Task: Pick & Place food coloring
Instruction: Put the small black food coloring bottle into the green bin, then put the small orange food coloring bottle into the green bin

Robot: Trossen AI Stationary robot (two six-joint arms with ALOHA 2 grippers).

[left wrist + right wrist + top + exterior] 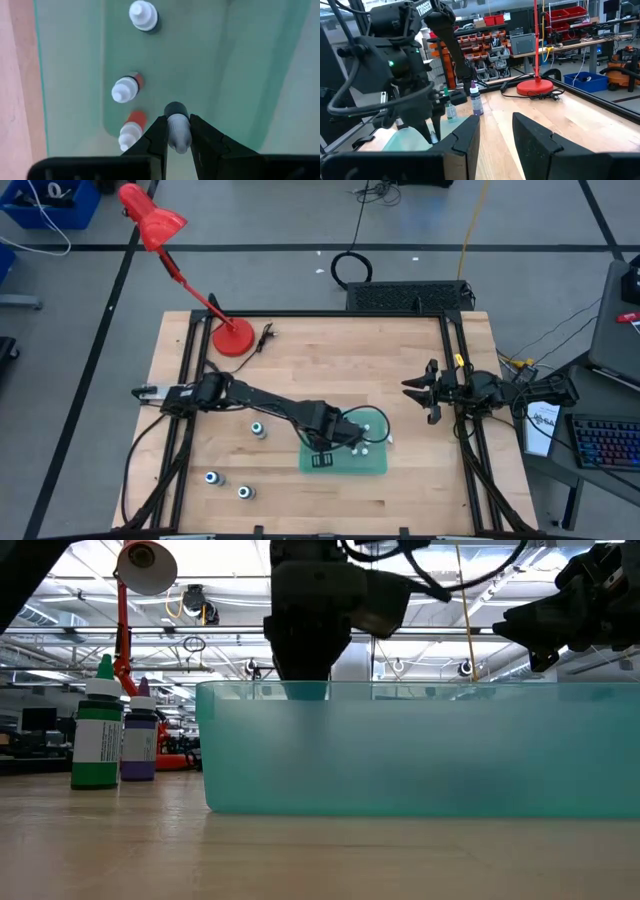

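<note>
- Left wrist view: left gripper [177, 137] pinched tight on a bottle [178, 131] w/ white cap, held over/inside the teal bin [240, 75].
- Three more bottles already in the bin: white-capped one [143, 15], two w/ red bands [126, 89] [131, 132], all beside the held one, none touching it as far as I can tell.
- Step in hand, prob.: set this bottle down in the bin. Do it well = lower till base meets the floor, keep clear of the nearest red-band bottle, open fingers only then, lift straight up so nothing tips.
- Risk: tiny bottle, likely topples easily if dropped from height or nudged on exit.
- High view: three bottles [258, 429] [212, 477] [244, 492] stand on the table [300, 360], well apart from the bin, so task looks part done.
- Left arm [265, 402] pose: stretched across the table from the left edge, wrist bent down over the bin, gripper pointing down.
- Right gripper [420, 390] waits near the right edge, off the table surface, fingers a narrow gap apart, holding nothing.
- Red lamp [232, 337] at the far side, out of the way.
</note>
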